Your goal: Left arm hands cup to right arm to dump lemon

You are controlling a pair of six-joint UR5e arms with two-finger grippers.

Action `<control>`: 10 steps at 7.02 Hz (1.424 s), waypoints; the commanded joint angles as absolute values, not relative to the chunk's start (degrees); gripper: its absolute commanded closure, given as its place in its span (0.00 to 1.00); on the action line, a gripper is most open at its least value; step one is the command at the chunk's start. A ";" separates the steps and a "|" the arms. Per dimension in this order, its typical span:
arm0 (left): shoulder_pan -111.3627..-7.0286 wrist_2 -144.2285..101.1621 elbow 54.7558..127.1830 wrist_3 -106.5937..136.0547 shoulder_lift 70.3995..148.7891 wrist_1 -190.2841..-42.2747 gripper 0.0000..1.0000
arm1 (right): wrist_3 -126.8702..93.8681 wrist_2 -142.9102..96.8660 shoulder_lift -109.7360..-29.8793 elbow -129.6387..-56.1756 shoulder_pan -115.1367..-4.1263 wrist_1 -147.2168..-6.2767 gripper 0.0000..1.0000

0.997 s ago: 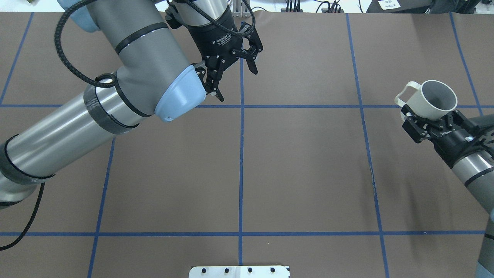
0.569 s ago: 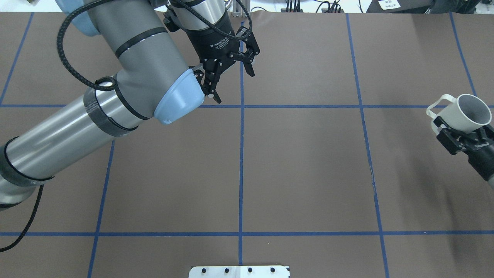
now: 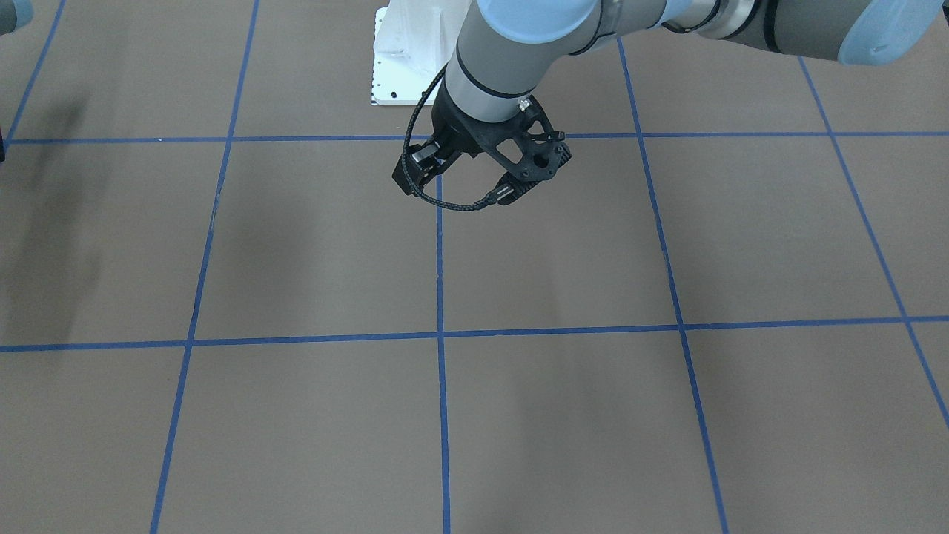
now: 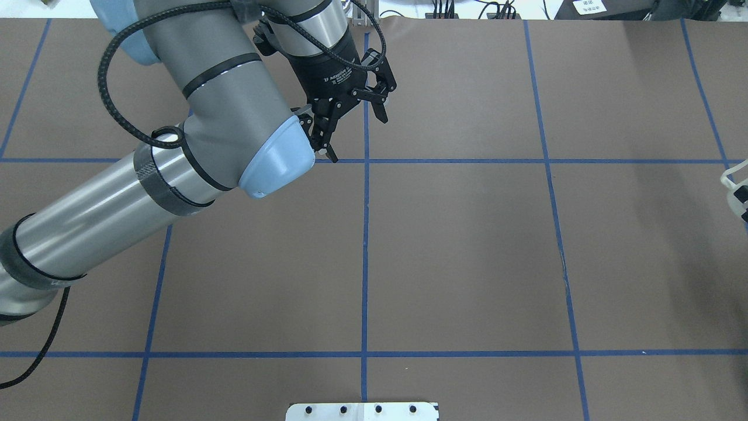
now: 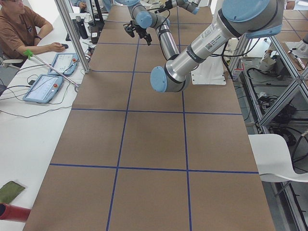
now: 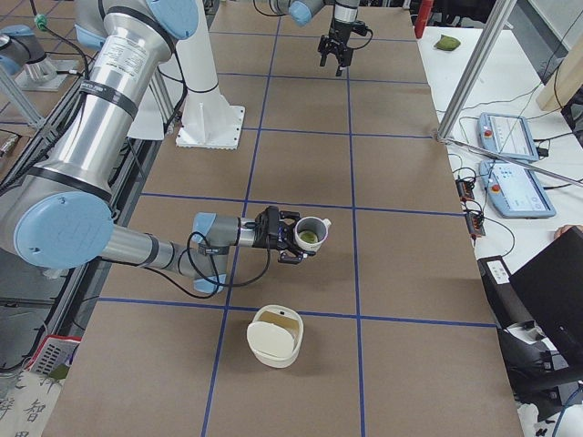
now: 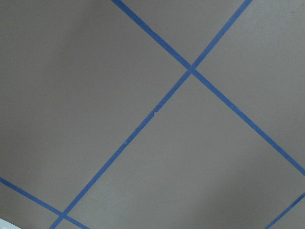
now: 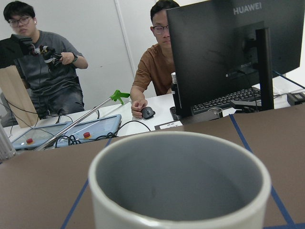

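My left gripper (image 4: 356, 135) is open and empty, hanging over the table's far middle; it also shows far off in the exterior right view (image 6: 334, 55). The black holed bracket on the left arm (image 3: 519, 148) shows in the front view. My right gripper (image 6: 278, 237) is shut on the cream-white cup (image 6: 310, 234), holding it by its side above the table. The yellowish-green lemon (image 6: 310, 238) lies inside the cup. In the overhead view only the cup's handle (image 4: 731, 182) shows at the right edge. The right wrist view shows the cup's rim (image 8: 181, 143) and grey inside; the lemon is hidden there.
A cream-white round container (image 6: 273, 335) stands on the brown table, a little nearer the camera than the held cup. The robot's white base plate (image 4: 362, 411) is at the near edge. Operators sit behind desks (image 8: 162, 62) with tablets and a monitor.
My right gripper has carried the cup to the right, almost out of the overhead view. My left gripper stays open and has barely shifted.
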State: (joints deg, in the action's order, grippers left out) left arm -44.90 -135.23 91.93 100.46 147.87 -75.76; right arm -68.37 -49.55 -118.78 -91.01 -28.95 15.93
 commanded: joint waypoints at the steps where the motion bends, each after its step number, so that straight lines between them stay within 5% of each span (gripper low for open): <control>1: -44.30 -134.48 91.93 100.90 147.92 -75.76 0.00 | -77.86 -54.81 -121.89 -90.44 -33.01 17.92 1.00; 4: -43.86 -134.30 91.93 100.90 148.01 -75.76 0.00 | -87.66 -56.42 -123.84 -79.21 -34.37 30.37 1.00; 10: -43.59 -133.59 92.02 102.48 148.62 -75.67 0.00 | -115.70 -59.41 -123.66 -76.83 -35.68 39.53 1.00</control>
